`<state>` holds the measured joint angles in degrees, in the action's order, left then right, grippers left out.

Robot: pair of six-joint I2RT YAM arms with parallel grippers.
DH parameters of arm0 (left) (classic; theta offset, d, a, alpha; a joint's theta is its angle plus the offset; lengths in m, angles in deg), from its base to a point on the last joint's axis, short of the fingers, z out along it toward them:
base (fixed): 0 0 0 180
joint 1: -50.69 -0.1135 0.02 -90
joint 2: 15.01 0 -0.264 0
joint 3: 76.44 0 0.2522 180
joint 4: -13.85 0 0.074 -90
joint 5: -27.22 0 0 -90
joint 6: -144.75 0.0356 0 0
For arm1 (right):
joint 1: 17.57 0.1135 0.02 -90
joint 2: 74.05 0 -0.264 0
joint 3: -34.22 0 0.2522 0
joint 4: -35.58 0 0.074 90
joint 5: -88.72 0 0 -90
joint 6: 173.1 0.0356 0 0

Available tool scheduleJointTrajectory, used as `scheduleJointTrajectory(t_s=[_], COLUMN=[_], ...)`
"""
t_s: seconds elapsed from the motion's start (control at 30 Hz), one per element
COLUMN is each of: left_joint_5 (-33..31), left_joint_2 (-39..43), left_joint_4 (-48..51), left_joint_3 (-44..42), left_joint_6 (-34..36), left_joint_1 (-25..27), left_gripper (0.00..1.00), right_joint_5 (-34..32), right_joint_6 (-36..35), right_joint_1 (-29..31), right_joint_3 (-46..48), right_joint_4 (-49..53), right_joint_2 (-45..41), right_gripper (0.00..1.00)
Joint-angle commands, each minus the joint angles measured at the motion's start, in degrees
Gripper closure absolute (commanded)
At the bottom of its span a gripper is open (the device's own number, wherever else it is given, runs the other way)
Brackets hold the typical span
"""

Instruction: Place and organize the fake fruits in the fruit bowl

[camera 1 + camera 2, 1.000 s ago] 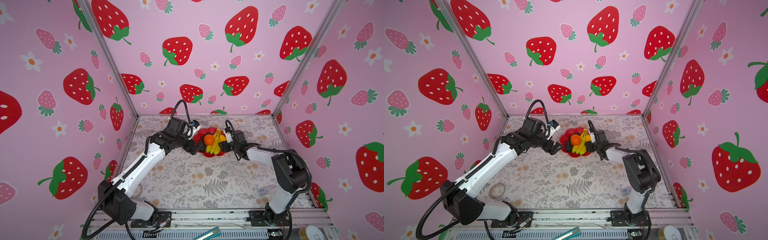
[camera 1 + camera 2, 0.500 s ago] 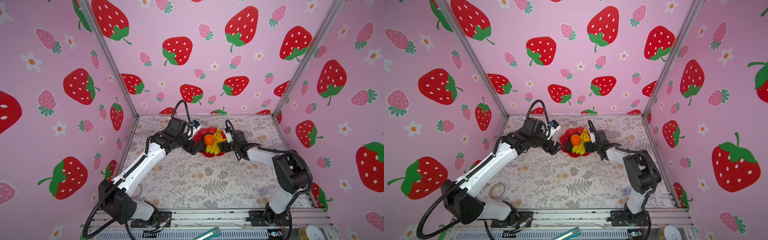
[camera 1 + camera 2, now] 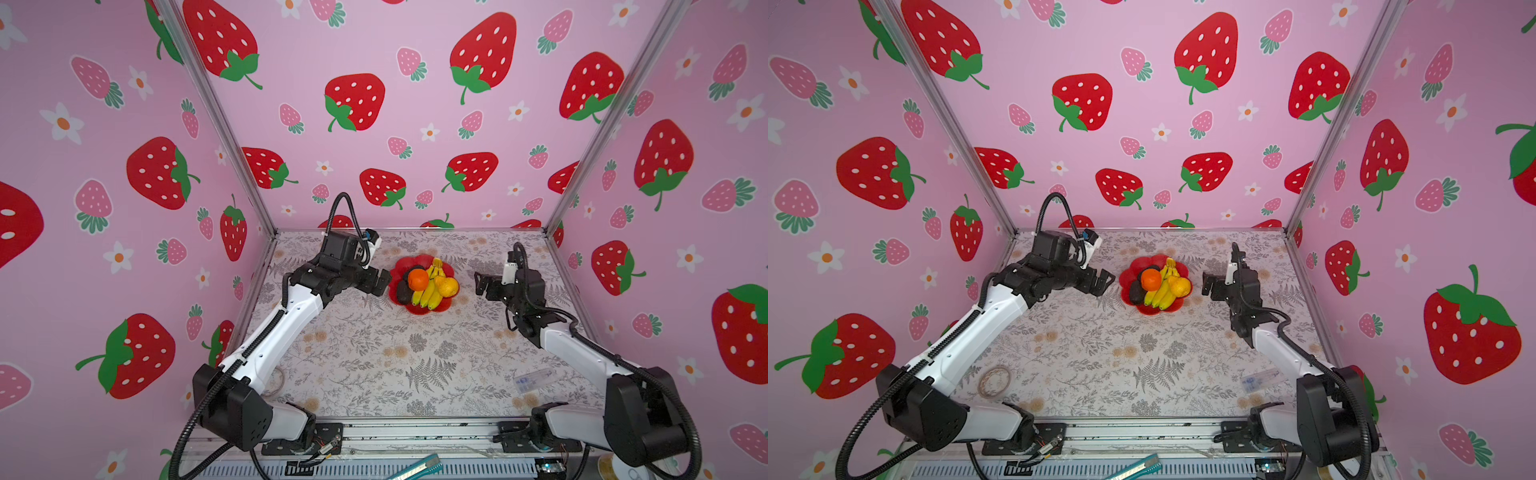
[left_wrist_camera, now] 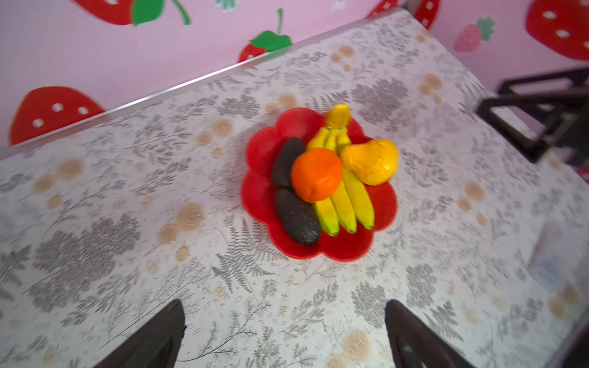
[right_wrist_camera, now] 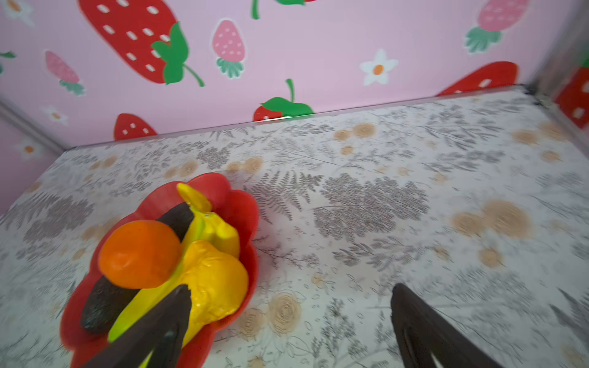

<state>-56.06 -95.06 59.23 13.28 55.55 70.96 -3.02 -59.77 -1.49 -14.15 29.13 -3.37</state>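
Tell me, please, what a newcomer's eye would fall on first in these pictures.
Pink walls printed with big red strawberries enclose the whole scene. Toward the back of the floral table sits the red fruit bowl, holding an orange, a banana bunch, a yellow pear-shaped fruit and two dark avocados. The left gripper and the right gripper flank it, both open and empty.

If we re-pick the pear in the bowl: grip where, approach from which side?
Broad belly of the pear, from above with the right gripper, fingers closing front-to-back. It lies at the fruit bowl's right edge, banana bunch tight against its left flank, so likely only those faces are free.
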Motion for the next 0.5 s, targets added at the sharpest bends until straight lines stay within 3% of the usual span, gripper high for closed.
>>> scheduleJointTrajectory(t_s=[0.0,0.1,0.23,0.37,0.47], left_joint_5=[-13.4,-27.6,-40.3,-40.2,-30.1], left_joint_2=[-0.9,0.6,5.4,2.2,-1.1], left_joint_4=[-2.2,-3.1,-24.4,-56.0,-69.9], left_joint_3=[-0.9,-5.6,-27.5,-42.6,-49.8], left_joint_6=[-8.3,-10.3,-8.5,-0.1,-1.8], left_joint_1=[-4.3,-5.3,-5.5,-6.8,-12.6], left_gripper=[0.01,0.01,0.01,0.01,0.01], right_joint_5=[-8.5,-17.7,-20.1,-21.0,-19.7], right_joint_6=[8.6,1.4,-11.7,-15.3,-17.6], right_joint_1=[-5.6,-6.8,-6.9,-7.1,-7.5], right_joint_3=[7.8,15.7,16.7,18.7,21.5], right_joint_4=[-8.2,-19.0,-21.7,-29.1,-41.2], right_joint_2=[-5.7,-9.6,-6.3,1.4,6.9], right_gripper=[0.01,0.01,0.01,0.01,0.01])
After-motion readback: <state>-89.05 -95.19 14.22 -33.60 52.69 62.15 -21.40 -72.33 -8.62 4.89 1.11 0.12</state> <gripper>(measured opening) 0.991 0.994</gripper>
